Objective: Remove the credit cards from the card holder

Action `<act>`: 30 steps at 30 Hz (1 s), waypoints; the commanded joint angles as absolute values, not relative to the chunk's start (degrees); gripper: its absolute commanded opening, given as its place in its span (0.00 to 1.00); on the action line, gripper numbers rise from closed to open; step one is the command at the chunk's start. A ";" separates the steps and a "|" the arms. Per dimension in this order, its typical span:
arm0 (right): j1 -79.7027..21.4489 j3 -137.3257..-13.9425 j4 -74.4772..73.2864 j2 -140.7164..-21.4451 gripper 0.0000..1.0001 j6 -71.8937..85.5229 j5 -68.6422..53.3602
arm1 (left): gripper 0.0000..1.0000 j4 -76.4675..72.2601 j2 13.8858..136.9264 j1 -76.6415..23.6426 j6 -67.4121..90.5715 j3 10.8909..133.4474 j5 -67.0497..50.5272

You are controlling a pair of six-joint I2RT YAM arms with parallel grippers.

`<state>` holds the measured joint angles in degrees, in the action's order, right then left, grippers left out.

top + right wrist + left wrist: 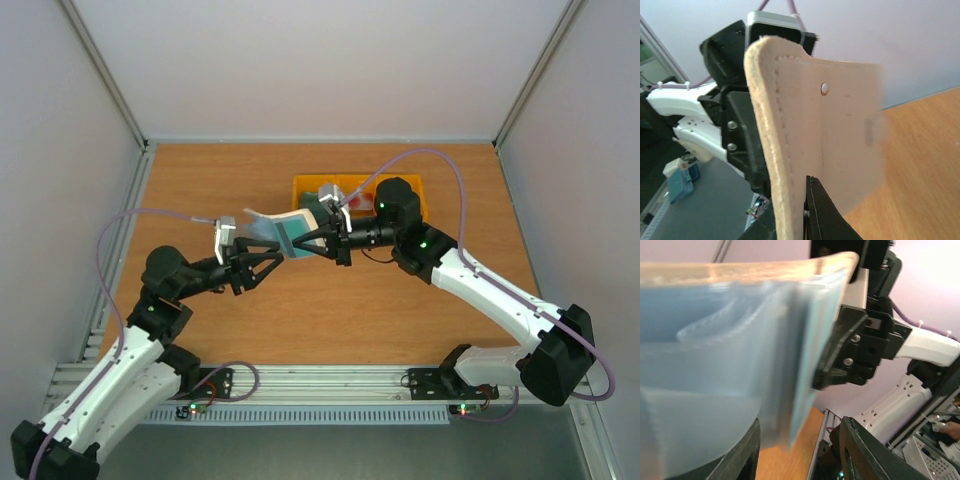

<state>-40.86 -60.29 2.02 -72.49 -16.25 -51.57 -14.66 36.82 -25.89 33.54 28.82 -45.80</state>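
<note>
The card holder (283,231) hangs in the air between both arms, opened out, cream outside (840,130) and translucent grey-blue pockets inside (730,355). My right gripper (325,241) (801,187) is shut on the holder's lower edge, with one dark finger (822,210) flat against the cream face. My left gripper (262,262) (797,440) is open. Its fingers (742,450) stand wide apart under the pocket side, and the holder's lower corner hangs loosely between them. The credit cards are not distinct; only blurred blue-teal layers (807,370) show in the pockets.
A yellow compartment tray (308,188) stands behind the right wrist at the back of the wooden table (300,320). Grey walls close in the left, right and back. A metal rail (320,385) runs along the near edge by the arm bases.
</note>
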 commanded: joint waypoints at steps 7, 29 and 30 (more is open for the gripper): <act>-40.94 -59.58 10.78 -72.50 0.01 -11.91 -62.00 | 0.33 -20.64 37.99 -24.37 36.94 29.14 -44.51; -43.09 -61.12 7.79 -74.10 0.01 -15.79 -57.20 | 0.41 -18.15 34.66 -26.98 27.92 28.68 -46.81; -43.08 -61.46 6.20 -73.61 0.01 -17.13 -56.16 | 0.42 -15.84 34.12 -26.98 27.48 28.90 -46.16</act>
